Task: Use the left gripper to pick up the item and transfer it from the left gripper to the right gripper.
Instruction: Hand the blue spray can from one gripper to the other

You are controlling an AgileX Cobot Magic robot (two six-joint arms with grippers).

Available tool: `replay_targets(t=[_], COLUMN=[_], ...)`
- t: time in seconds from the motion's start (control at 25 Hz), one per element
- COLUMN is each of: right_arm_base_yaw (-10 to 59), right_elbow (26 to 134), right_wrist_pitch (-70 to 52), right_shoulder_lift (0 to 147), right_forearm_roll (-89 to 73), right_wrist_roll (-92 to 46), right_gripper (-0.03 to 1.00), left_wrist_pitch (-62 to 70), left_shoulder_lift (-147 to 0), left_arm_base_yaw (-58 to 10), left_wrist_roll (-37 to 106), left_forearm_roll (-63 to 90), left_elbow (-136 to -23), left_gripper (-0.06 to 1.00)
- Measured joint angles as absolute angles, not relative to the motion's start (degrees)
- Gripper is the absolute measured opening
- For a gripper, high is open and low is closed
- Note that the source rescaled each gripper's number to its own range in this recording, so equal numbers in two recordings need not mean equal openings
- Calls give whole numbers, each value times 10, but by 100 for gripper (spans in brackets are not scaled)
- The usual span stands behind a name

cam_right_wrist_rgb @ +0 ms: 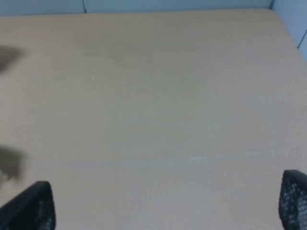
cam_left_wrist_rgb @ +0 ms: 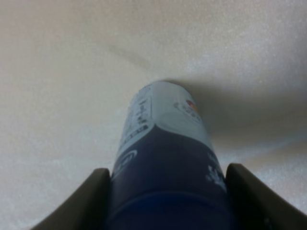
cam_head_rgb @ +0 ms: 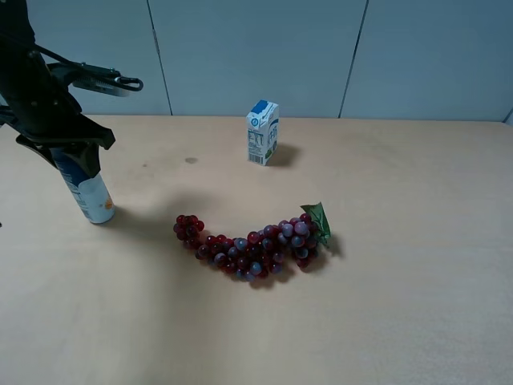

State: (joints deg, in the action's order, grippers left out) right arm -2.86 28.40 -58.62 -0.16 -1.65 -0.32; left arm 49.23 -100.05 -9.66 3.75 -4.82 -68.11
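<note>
Exterior high view, bottle: the blue-and-white bottle point(cam_head_rgb: 92, 196) is at the far left of the counter point(cam_head_rgb: 401, 265). It leans a little, and its base seems to rest on the surface.
Exterior high view, left gripper: the left gripper point(cam_head_rgb: 72, 156) sits over the bottle's dark blue upper part and hides the cap.
Exterior high view, carton: a small white-and-blue carton point(cam_head_rgb: 263, 132) stands upright near the back middle, well apart from the bottle.
Exterior high view, grapes: a red-purple grape bunch point(cam_head_rgb: 252, 245) with a green leaf point(cam_head_rgb: 317, 218) lies in the middle of the counter, nearer the camera than the carton.
Left wrist view, fingers: both fingers point(cam_left_wrist_rgb: 96, 196) press the sides of the bottle point(cam_left_wrist_rgb: 165, 143), holding it by its blue band.
Left wrist view, bottle: its white end with the orange mark points toward the counter point(cam_left_wrist_rgb: 57, 72).
Right wrist view, right gripper: the right gripper point(cam_right_wrist_rgb: 163, 203) has its fingers point(cam_right_wrist_rgb: 33, 208) spread wide. Only bare counter point(cam_right_wrist_rgb: 153, 72) shows between them.
</note>
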Motion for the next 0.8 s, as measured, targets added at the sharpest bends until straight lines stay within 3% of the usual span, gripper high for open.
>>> replay_targets(t=[0.36,0.8], right_arm_base_yaw=[-29,-29], right_elbow=[284,284], right_wrist_pitch=[-586,-586], right_shoulder_lift=[-2,-2], right_forearm_roll=[-16,-16], right_wrist_roll=[-3,-3], right_gripper=[100,100], left_wrist_pitch=[496,603], left_shoulder_lift=[-1001,-1000], left_arm_base_yaw=[-97,-97], left_wrist_roll=[37,37], left_forearm_roll=[-51,-54], left_elbow=[-683,-761], left_gripper=[0,0])
